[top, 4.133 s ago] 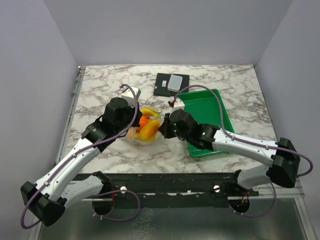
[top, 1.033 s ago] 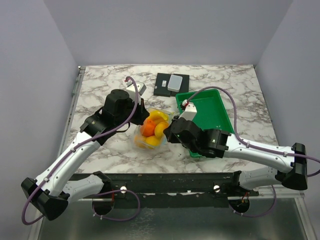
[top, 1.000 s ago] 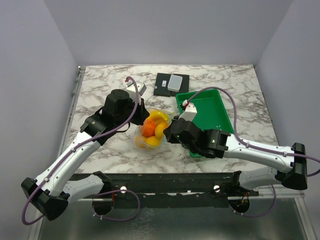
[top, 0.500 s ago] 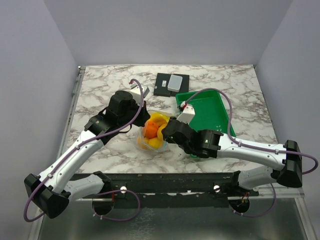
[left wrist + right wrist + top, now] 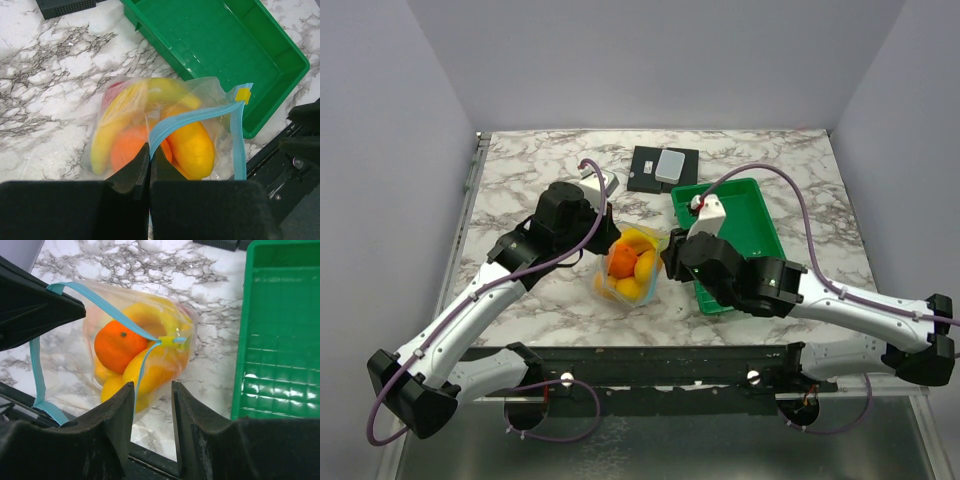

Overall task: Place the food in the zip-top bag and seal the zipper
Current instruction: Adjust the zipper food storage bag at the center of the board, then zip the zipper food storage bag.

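One marbled tabletop (image 5: 520, 175) bearing zip-top bag (image 5: 630, 268), grey walls (image 5: 650, 60)

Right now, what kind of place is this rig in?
Probably a robot test cell: plain grey walls box in a marble-patterned table, left arm and right arm mounted at its near edge, toy fruit in a zip-top bag.

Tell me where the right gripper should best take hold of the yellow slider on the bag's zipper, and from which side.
Grip the yellow slider across its flat sides, coming from the side of the green tray, where the right gripper stands open. The slider sits at that end of the blue zipper, and the left gripper pinches the other end, likely bracing it.
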